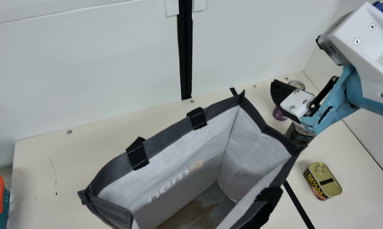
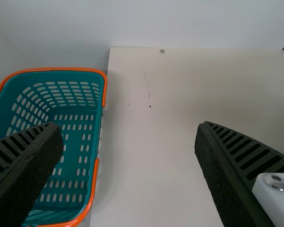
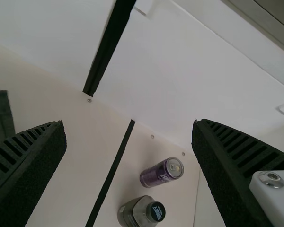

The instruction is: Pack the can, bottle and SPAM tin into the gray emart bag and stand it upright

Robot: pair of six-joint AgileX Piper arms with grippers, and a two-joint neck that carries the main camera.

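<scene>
Your right claw (image 1: pixel 282 95) has its fingers spread near the can (image 1: pixel 280 114) and bottle (image 1: pixel 301 135); your left claw (image 2: pixel 128 125) gapes too. The SPAM tin (image 1: pixel 333 183) sits near the gray bag (image 1: pixel 166 136).

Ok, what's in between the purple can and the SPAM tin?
The bottle stands between the purple can and the SPAM tin in the main view.

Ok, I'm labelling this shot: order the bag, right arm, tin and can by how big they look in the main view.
1. Bag
2. Right arm
3. Tin and can, unsure between them: jaws partly hide the can
</scene>
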